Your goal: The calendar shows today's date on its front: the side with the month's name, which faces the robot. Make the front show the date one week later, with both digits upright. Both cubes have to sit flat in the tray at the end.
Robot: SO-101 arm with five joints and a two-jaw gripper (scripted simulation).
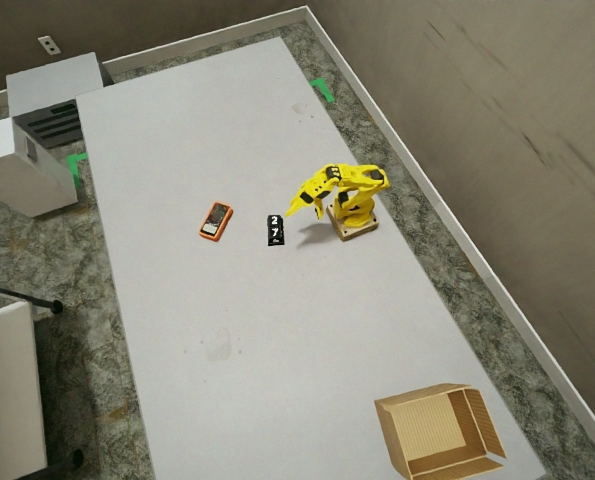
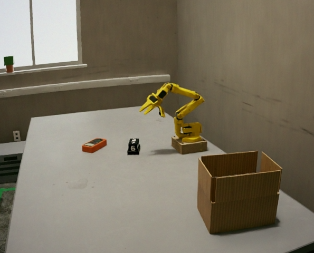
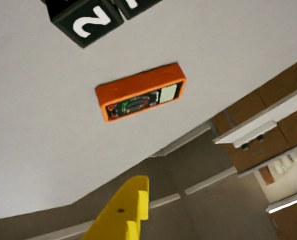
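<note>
The calendar's black tray [image 1: 276, 243] [image 2: 133, 153] stands on the table in front of the arm with two black cubes side by side in it. One cube [image 1: 274, 220] [image 3: 89, 26] has a white 2 on top. The other cube [image 1: 275, 231] [image 2: 133, 148] has a 7 on top and a 6 on its outer side. Both look seated. The front, with the month name and date, is hidden in all views. My gripper [image 1: 288, 212] [image 2: 142, 112] is partly open and empty, raised well above the table near the calendar. One yellow finger shows in the wrist view.
An orange multimeter [image 1: 216, 221] [image 2: 94, 145] [image 3: 141, 92] lies beyond the calendar, on the side away from the arm's base. An open cardboard box [image 1: 393, 439] [image 2: 244, 187] stands far off near a table corner. A wall runs behind the arm's base.
</note>
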